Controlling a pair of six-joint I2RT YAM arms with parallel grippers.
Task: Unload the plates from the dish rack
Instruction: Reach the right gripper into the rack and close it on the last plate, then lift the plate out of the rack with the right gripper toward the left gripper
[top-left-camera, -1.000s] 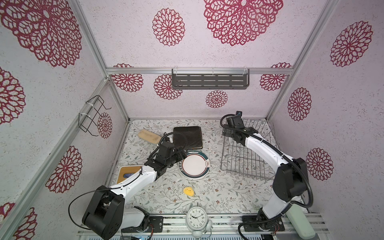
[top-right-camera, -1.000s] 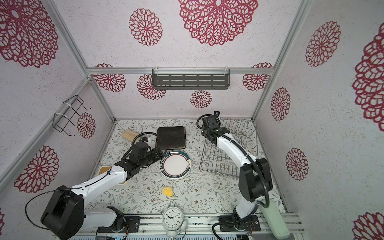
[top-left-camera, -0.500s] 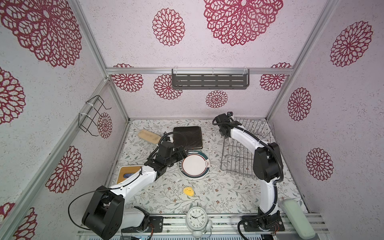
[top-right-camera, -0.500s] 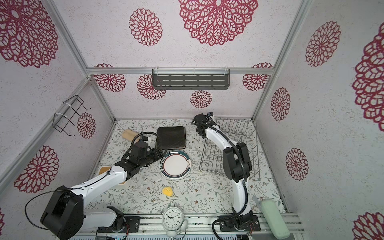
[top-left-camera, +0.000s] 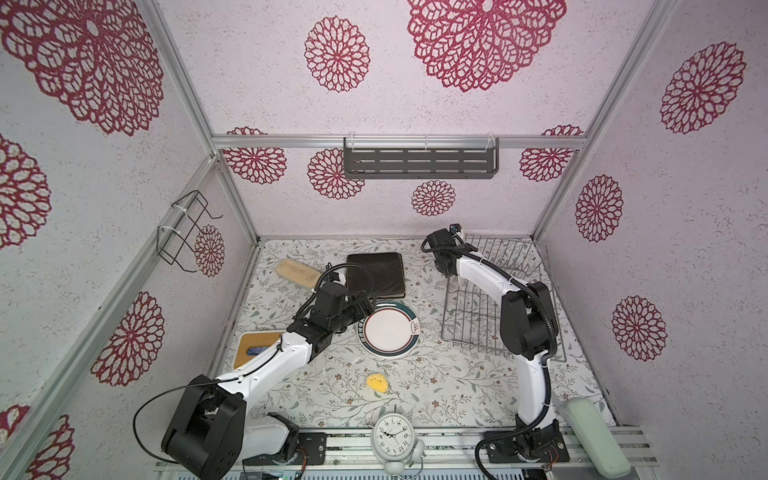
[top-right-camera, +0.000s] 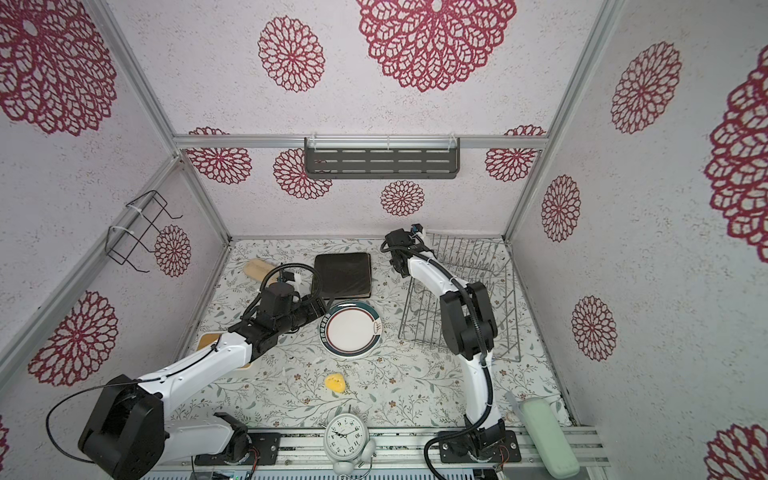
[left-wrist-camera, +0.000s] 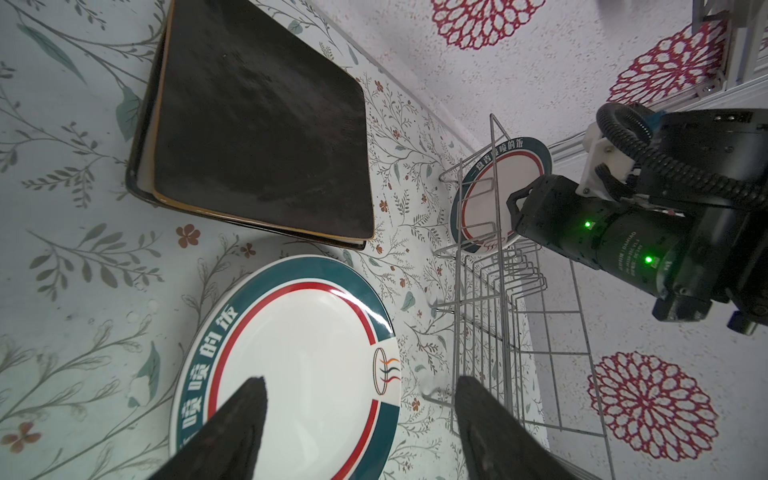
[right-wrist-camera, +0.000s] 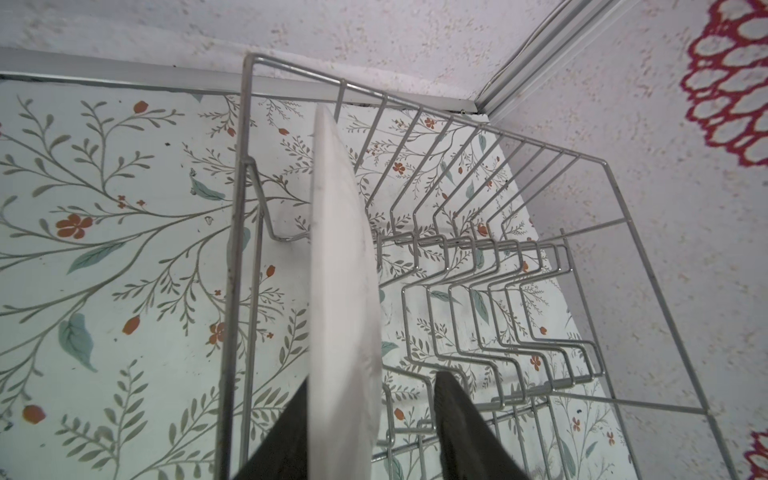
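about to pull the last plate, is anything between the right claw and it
Nothing visible. The right claw straddles the plate standing in the rack; the tines flank the plate, none between it and the claw.

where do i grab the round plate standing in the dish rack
Grip the round plate by its upper rim, coming down from above: it stands on edge in the dish rack, wires flanking both faces, so only the top edge looks free.

Lab test booth — aluminium frame (top-left-camera: 291, 141), wallpapered panels (top-left-camera: 249, 83).
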